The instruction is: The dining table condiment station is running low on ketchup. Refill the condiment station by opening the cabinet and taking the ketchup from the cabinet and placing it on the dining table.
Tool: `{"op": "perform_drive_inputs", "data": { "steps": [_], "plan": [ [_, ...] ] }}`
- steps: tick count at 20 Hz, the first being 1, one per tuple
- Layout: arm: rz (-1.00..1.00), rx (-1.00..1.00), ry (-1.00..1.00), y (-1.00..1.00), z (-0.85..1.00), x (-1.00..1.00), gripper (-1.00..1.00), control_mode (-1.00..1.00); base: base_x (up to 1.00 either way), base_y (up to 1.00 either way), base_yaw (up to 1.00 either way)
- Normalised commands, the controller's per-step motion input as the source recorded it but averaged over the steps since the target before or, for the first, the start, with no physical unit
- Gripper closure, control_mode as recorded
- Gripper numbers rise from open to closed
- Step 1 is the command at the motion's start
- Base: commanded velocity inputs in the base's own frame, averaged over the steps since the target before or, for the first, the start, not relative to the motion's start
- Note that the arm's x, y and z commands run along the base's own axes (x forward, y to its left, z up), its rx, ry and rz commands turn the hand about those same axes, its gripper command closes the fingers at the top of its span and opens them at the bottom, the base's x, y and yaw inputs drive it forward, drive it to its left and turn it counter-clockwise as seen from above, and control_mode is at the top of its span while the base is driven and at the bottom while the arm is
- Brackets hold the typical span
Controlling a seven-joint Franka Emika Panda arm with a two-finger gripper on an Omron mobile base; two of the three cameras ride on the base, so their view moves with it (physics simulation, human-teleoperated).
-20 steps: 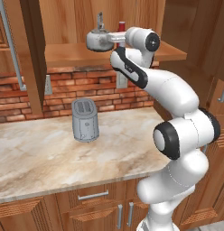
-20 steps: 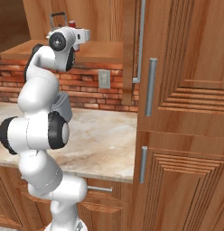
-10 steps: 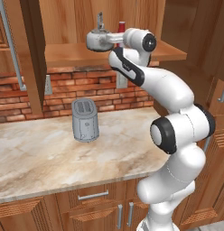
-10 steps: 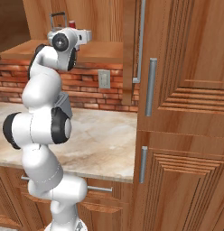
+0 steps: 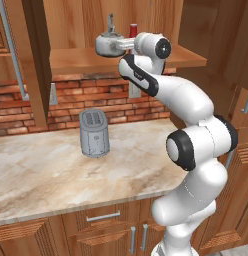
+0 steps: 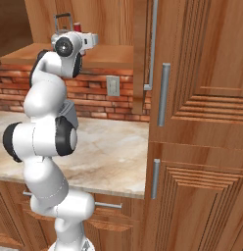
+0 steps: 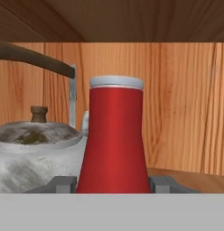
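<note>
Ketchup (image 7: 114,135) sits btwn gripper (image 7: 114,184) fingertips (image 7: 64,184), touching both sides; grip looks closed on it. Kettle (image 7: 37,149) just beside ketchup, crowding; toaster (image 5: 93,133) below on counter (image 5: 56,172).

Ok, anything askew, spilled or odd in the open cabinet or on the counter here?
Nothing stands out. The ketchup stands upright on the cabinet shelf between the hand's fingers, beside an upright kettle. The toaster sits upright on the counter, with no spills.
</note>
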Motion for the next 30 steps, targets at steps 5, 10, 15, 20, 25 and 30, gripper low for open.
{"op": "perform_drive_inputs", "data": {
  "steps": [5, 10, 15, 20, 25, 30],
  "plan": [
    [0.0, -0.08, 0.03, 0.22, -0.06, 0.0, 1.0, -1.0, 0.0, 0.0, 0.0],
    [0.01, -0.02, 0.02, 0.04, -0.01, 0.0, 1.0, -1.0, 0.0, 0.0, 0.0],
    [0.0, 0.0, -0.01, -0.01, 0.0, 0.0, 1.0, -1.0, 0.0, 0.0, 0.0],
    [0.0, 0.02, -0.01, -0.05, 0.0, -0.04, 1.0, -1.0, 0.0, 0.0, 0.0],
    [0.0, 0.08, -0.08, -0.12, 0.12, -0.49, 1.0, -1.0, 0.0, 0.0, 0.0],
    [0.07, 0.01, -0.09, -0.01, 0.17, -0.92, 1.0, -1.0, 0.0, 0.0, 0.0]
  ]
}}
